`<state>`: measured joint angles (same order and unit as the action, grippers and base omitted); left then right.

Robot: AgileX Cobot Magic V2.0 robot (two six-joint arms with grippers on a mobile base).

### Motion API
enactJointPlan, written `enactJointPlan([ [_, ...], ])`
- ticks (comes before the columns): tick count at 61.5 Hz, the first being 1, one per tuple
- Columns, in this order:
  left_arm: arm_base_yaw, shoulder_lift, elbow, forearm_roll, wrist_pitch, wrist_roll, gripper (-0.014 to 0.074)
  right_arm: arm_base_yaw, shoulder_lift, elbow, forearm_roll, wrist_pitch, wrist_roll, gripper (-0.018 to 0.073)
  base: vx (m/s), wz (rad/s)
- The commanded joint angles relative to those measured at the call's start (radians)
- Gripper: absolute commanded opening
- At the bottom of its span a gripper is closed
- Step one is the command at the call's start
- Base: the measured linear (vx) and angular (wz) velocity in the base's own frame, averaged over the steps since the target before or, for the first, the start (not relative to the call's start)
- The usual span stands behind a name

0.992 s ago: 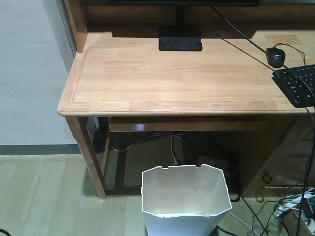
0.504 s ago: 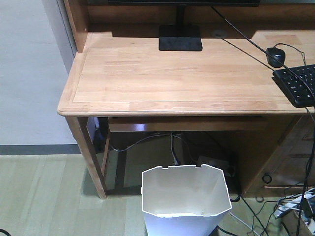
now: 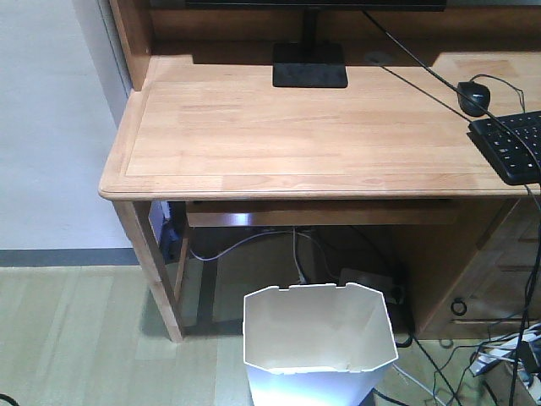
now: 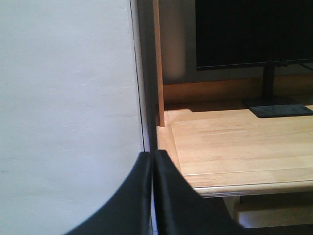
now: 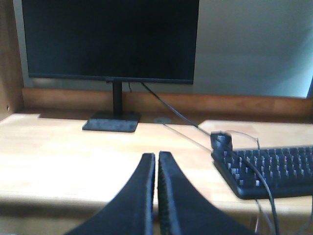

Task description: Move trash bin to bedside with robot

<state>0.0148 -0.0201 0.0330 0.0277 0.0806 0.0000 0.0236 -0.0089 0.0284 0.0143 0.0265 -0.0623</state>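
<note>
Trash bin (image 3: 317, 334) unmoved; both arms level, jaws pressed together.

A light wooden desk (image 3: 287, 135) stands against a pale grey wall (image 3: 42, 127) with a dark baseboard (image 3: 68, 256), on a greenish floor (image 3: 76, 338).

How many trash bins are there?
1. The trash bin stands on the floor just in front of the desk. Others could be hiding outside the picture.
</note>
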Motion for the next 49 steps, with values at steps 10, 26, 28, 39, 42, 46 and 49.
enactJointPlan([
  [10, 0.001, -0.007, 0.012, -0.009, -0.074, -0.014, -0.0006, -0.004, 0.060, -0.113, 0.001, -0.137, -0.029, -0.0008, 0.00, 0.00],
  [26, 0.001, -0.007, 0.012, -0.009, -0.074, -0.014, -0.0006, -0.004, 0.392, -0.340, 0.015, 0.150, -0.018, -0.0008, 0.00, 0.00],
  [28, 0.001, -0.007, 0.012, -0.009, -0.074, -0.014, -0.0006, -0.004, 0.428, -0.365, 0.031, 0.181, -0.017, -0.0008, 0.00, 0.00],
  [39, 0.001, -0.007, 0.012, -0.009, -0.074, -0.014, -0.0006, -0.004, 0.571, -0.448, 0.045, 0.250, -0.019, -0.0008, 0.00, 0.00],
  [42, 0.001, -0.007, 0.012, -0.009, -0.074, -0.014, -0.0006, -0.004, 0.597, -0.448, 0.045, 0.243, -0.020, -0.0008, 0.00, 0.00],
  [46, 0.001, -0.007, 0.012, -0.009, -0.074, -0.014, -0.0006, -0.004, 0.621, -0.448, 0.044, 0.249, -0.020, -0.0008, 0.00, 0.00],
  [49, 0.001, -0.007, 0.012, -0.009, -0.074, -0.014, -0.0006, -0.004, 0.636, -0.448, 0.043, 0.255, -0.020, -0.0006, 0.00, 0.00],
])
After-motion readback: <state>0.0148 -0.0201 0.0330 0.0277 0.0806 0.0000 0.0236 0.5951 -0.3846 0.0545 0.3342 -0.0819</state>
